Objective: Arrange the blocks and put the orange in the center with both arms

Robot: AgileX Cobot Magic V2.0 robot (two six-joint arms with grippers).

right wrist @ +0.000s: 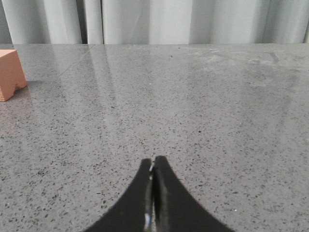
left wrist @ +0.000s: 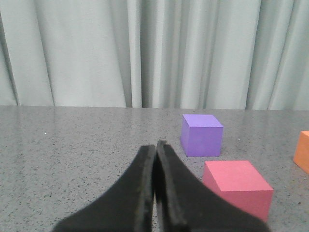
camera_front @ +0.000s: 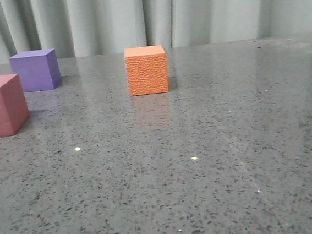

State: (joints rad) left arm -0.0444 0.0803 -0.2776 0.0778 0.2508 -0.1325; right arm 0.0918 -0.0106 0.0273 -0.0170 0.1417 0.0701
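The orange cube [camera_front: 147, 70] with a pebbled skin stands near the middle of the grey table [camera_front: 205, 173], towards the back. The purple cube [camera_front: 35, 70] stands at the back left. The pinkish-red cube [camera_front: 0, 105] stands at the left edge, nearer than the purple one. No gripper shows in the front view. My left gripper [left wrist: 155, 145] is shut and empty, with the pinkish-red cube [left wrist: 237, 187] and purple cube [left wrist: 202, 135] ahead of it and an edge of the orange cube [left wrist: 303, 151] beside them. My right gripper [right wrist: 153, 160] is shut and empty; the orange cube [right wrist: 10, 73] lies far off.
A pale pleated curtain [camera_front: 152, 15] hangs behind the table's far edge. The speckled table top [right wrist: 193, 96] stretches bare ahead of the right gripper.
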